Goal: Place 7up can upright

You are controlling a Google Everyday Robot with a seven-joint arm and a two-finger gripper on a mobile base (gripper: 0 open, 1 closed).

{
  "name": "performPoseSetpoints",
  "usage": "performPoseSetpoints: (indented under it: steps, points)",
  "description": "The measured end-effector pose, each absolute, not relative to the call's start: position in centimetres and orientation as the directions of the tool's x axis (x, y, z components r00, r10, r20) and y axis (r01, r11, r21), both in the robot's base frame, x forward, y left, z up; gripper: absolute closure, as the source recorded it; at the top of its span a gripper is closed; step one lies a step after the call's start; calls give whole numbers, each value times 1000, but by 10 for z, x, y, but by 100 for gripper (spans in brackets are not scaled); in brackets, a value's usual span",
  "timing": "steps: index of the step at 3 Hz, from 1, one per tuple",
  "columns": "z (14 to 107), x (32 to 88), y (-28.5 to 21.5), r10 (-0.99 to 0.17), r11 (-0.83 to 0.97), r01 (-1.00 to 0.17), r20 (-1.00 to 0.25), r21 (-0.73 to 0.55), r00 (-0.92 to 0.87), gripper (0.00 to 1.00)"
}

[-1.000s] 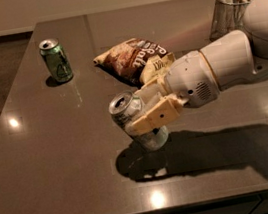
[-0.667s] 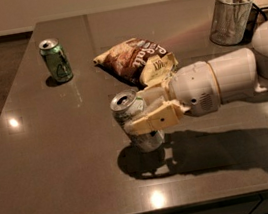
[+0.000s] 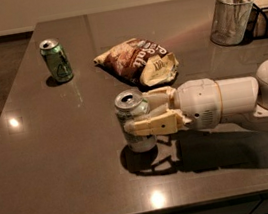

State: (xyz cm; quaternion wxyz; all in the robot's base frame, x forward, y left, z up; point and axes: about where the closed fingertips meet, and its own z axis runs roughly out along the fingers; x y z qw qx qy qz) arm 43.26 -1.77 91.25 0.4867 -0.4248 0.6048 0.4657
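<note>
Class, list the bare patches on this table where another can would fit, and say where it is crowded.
Bare: the near-left corner of the table, left of the 7up can at the gripper; the strip between green can and chip bag. Crowded: far right, around the mesh cup; the arm covers the near right.

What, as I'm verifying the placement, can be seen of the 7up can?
The 7up can is silvery aluminium with green markings and an opened silver top. It stands upright, base apparently on the dark table, nearer the camera than the chip bag. The gripper is releasing it, one finger on either side.
</note>
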Motion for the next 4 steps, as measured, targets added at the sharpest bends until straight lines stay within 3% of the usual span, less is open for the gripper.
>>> performPoseSetpoints:
  steps: [3,4]
  points:
    - [901,433,-17,-13,214,-972,-995,97,-102,6]
    - [902,432,-15,-14,211,-973,-995,96,-101,0]
